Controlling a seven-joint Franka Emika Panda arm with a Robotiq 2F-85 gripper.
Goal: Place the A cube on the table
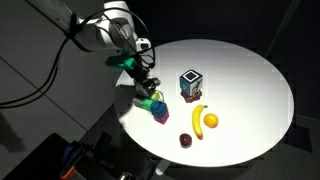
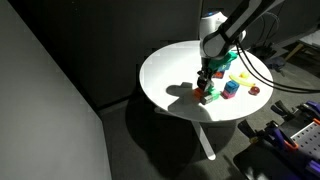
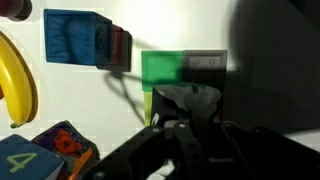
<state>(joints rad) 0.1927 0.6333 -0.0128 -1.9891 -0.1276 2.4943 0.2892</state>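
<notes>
Claw low above blocks (on white table).

White table, yellow banana, green block, blue block, dark-edged white cube

Dim room, tall grey wall, dark floor, hard shadows.

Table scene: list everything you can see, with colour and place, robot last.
round white table: one, white, fills the scene.
white cube with dark edges: one, mid-table.
curved banana: one, yellow, nearer the rim.
round fruit: one, orange, beside the banana.
small round object: one, dark red, by the rim.
plastic blocks: cluster, count unclear; green, blue, magenta; below the gripper.
robot arm: one, white and black, reaching over the table.
gripper: one, black, just over the blocks; jaws unclear.
</notes>
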